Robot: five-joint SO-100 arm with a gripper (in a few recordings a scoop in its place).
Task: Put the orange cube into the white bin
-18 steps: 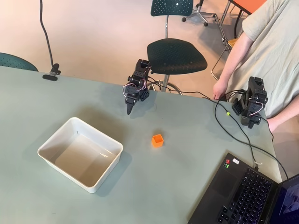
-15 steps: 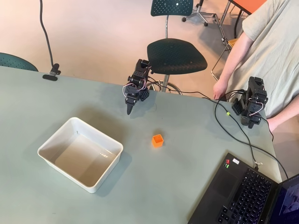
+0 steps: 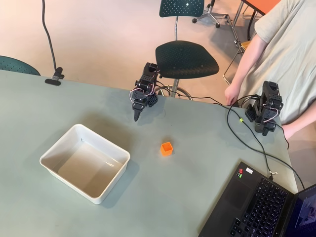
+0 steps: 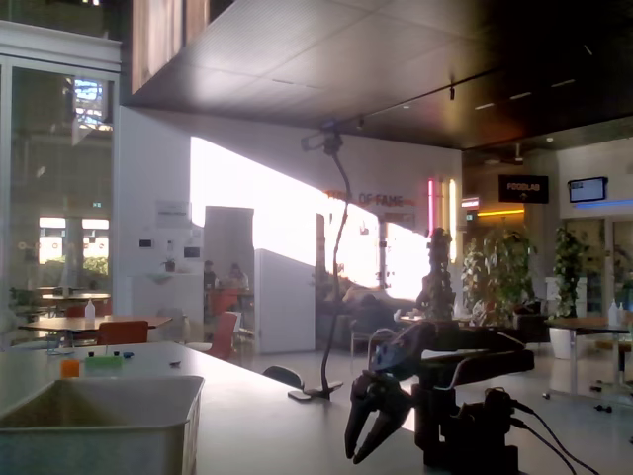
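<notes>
orange cube (image 3: pixel 166 148) apart from white bin (image 3: pixel 55 149) (near wall cropped), tool (image 4: pixel 368 433) slightly spread, empty

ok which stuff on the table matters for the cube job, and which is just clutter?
Job:
- cube, on the table, apart from the bin
- bin, nothing in it
- gripper, near the far edge, holding nothing

Clutter:
- laptop
- cables
- clamp on the far edge
- chair behind the table
</notes>
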